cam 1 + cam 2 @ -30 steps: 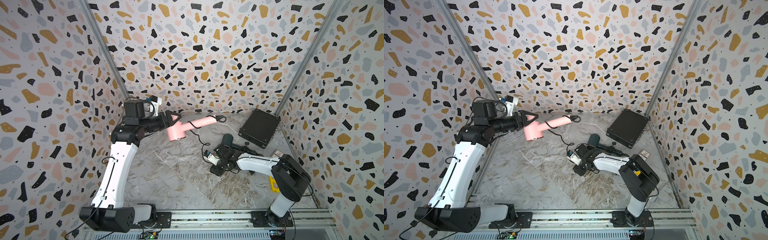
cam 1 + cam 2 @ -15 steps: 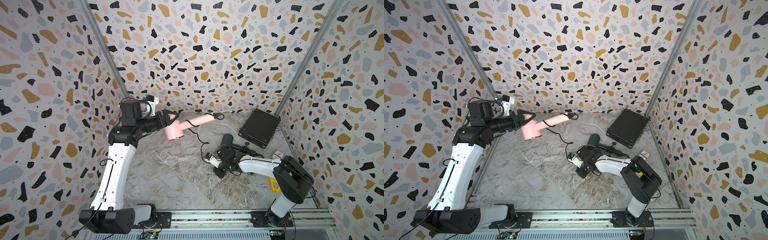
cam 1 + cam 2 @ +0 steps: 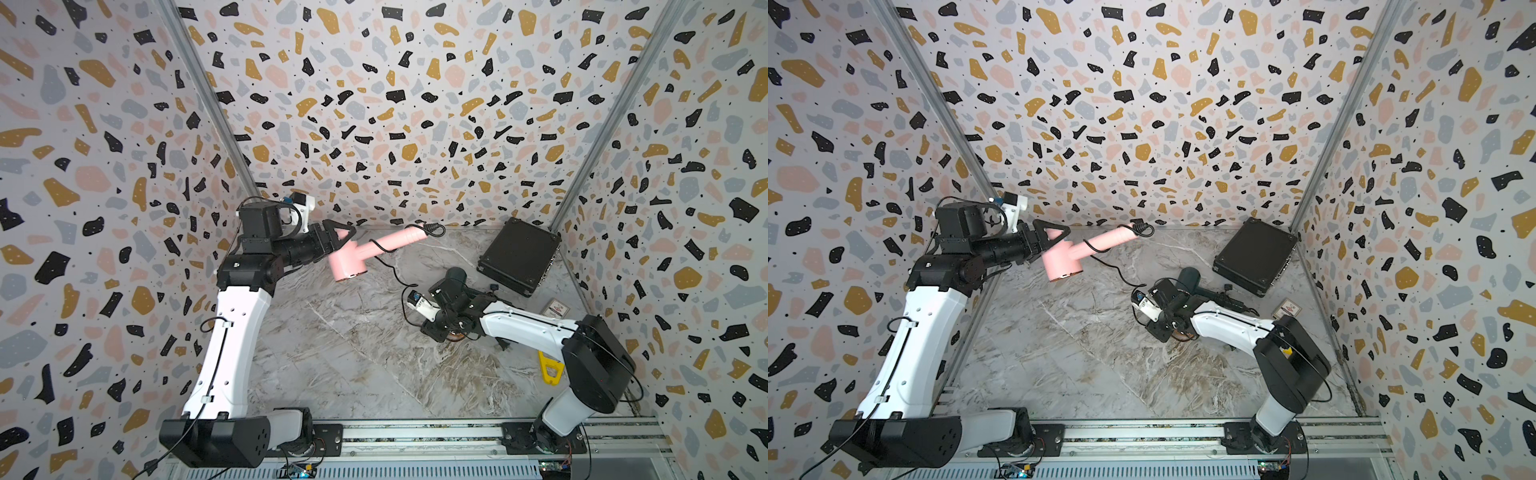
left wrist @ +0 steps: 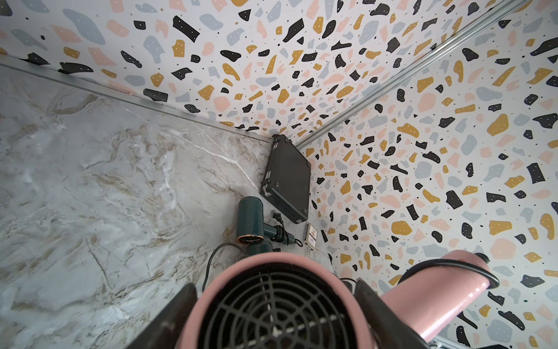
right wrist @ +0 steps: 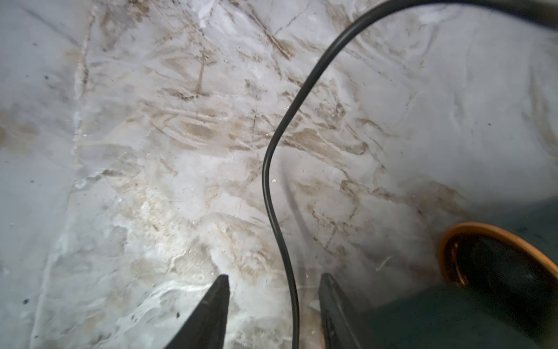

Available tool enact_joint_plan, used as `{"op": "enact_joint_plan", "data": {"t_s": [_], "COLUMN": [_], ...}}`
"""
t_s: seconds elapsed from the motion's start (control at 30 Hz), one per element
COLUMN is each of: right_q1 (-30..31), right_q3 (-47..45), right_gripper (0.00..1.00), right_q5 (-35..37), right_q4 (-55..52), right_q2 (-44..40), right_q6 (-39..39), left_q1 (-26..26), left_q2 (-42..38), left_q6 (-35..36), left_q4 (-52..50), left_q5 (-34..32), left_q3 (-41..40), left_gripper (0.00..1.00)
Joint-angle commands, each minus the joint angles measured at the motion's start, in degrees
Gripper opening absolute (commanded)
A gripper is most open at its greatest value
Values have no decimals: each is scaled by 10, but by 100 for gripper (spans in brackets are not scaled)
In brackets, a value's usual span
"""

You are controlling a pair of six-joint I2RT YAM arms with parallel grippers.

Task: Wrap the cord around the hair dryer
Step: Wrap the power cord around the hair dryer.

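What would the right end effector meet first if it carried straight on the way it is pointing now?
Most likely the black cord, which runs between the fingers of the open right end effector; just beyond lies the marble tabletop. Depth is hard to judge here.

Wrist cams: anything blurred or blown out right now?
Left wrist: pink plastic hair dryer looms close, soft-focus; background sharp. Right wrist: black cord sharp mid-frame; right claw and dark green hair dryer blurred; marble tabletop glares near the claw.

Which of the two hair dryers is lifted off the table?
The pink hair dryer, held aloft in the left gripper; the dark green hair dryer lies on the table.
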Motion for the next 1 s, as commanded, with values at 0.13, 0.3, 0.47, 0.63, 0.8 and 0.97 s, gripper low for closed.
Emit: {"op": "enact_joint_plan", "data": {"t_s": [0.13,0.3,0.47,0.63,0.8,0.97], "right_q1": [0,0,0,21,59,87], "right_q3": [45,15,-20,-26,17,104], "right_gripper": [52,34,0,0,0,0], "right_q5": [-3,-13,-20,-22,6,41], "right_q4": [-10,20,27,-34,-132,-207], "right_q2": [72,78,33,-65,-154,-196], "right_q6": [-24,-15,-1,4,-12,-41], "left_q1": [3,4,10,19,14,0], "left_q2": [-28,-30,-28,-23,-19,-12], "left_q6": [-3,-4,-5,16,56,101], "left_q4": [23,24,31,27,29,21], "left_q5": [31,33,24,-83,-243,-327], "left_q3": [27,26,18,-9,-53,-86], "left_gripper": [0,0,0,0,0,0]}}
